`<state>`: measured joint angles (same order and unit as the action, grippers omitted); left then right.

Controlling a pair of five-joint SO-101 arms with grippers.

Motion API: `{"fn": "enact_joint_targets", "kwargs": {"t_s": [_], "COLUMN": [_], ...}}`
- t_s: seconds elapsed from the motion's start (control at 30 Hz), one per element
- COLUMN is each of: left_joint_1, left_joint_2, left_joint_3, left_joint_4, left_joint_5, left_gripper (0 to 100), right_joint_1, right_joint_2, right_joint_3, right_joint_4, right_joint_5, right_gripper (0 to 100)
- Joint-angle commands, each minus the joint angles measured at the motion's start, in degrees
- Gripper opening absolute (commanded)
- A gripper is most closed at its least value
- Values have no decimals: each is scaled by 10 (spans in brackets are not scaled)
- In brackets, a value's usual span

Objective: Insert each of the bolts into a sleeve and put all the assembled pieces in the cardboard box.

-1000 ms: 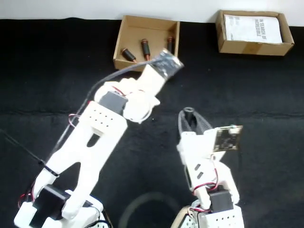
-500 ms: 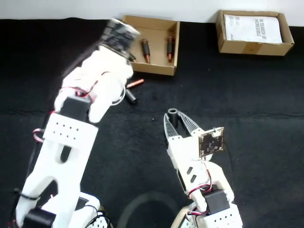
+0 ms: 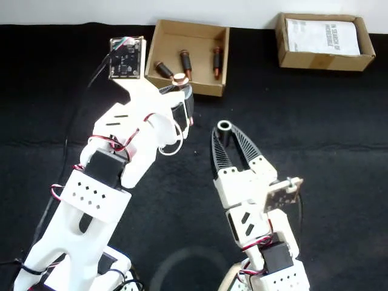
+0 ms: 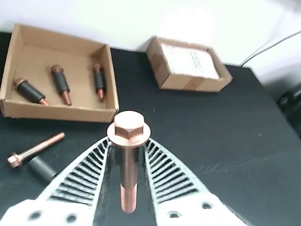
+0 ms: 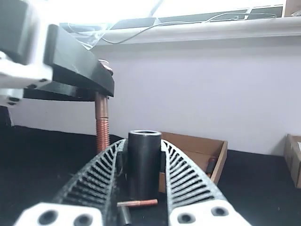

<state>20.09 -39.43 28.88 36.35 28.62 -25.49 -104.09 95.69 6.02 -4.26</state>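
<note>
— What's the left arm got, over by the cardboard box (image 3: 153, 56) (image 4: 56, 113)?

— The left gripper (image 3: 180, 92) (image 4: 128, 141) is clamped on a copper bolt (image 3: 179, 79) (image 4: 127, 162). It is upright, with the hex head on top and the thread pointing down, raised just over the box's front wall.

— Anything on the table under it?

— On the black cloth (image 3: 315, 121), just in front of that same wall, a loose bolt (image 4: 35, 149) (image 5: 137, 203) lies flat. A loose sleeve (image 4: 41, 168) is close beside it.

— And inside the box?

— Three assembled pieces (image 3: 185, 62) (image 4: 61, 84) lie side by side on the floor of it.

— The right arm?

— It's further out from the box front. The right gripper (image 3: 225, 130) (image 5: 144, 146) is closed around a black sleeve (image 3: 225, 126) (image 5: 144, 160), which stands upright with its open mouth facing up. The held bolt hangs near it but apart, not in the bore.

— What's that past the box, off to the right?

— A second box (image 3: 321, 62) (image 4: 188, 84) with a printed sheet lying in it, well apart from the first.
</note>
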Motion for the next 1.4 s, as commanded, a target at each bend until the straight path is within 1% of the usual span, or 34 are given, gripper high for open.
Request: {"fn": "enact_joint_targets", "kwargs": {"t_s": [0.0,0.17,0.2,0.33,0.5,0.57,0.67,0.9,1.1,1.3,1.37], "left_joint_1": [-11,-7,2,76,145,157,157,160,156,156,156], "left_joint_2": [-25,-22,-21,-25,-22,-22,-22,-20,18,50,51], "left_joint_3": [-19,-86,-99,-131,-182,-189,-188,-151,-118,-117,-116], "left_joint_4": [-37,-40,-40,-26,34,49,62,55,2,-8,-5], "left_joint_5": [11,9,-5,-110,-123,-123,-123,-123,-123,-124,-135], "left_gripper": [10,10,10,10,10,10,10,10,10,10,10], "right_joint_1": [-2,-3,-3,-3,-3,-3,-1,-3,-3,-1,-1], "right_joint_2": [-3,-3,-3,-3,-3,-3,-5,-7,-7,-7,-7], "right_joint_3": [79,79,79,79,79,79,79,79,79,79,79], "right_joint_4": [-21,-20,-20,-17,-17,-17,-17,-18,-17,-17,-17], "right_joint_5": [-36,-47,-46,-46,-46,-46,-46,-46,-45,-45,-45], "right_gripper": [8,8,8,8,8,8,8,8,8,8,8]}}
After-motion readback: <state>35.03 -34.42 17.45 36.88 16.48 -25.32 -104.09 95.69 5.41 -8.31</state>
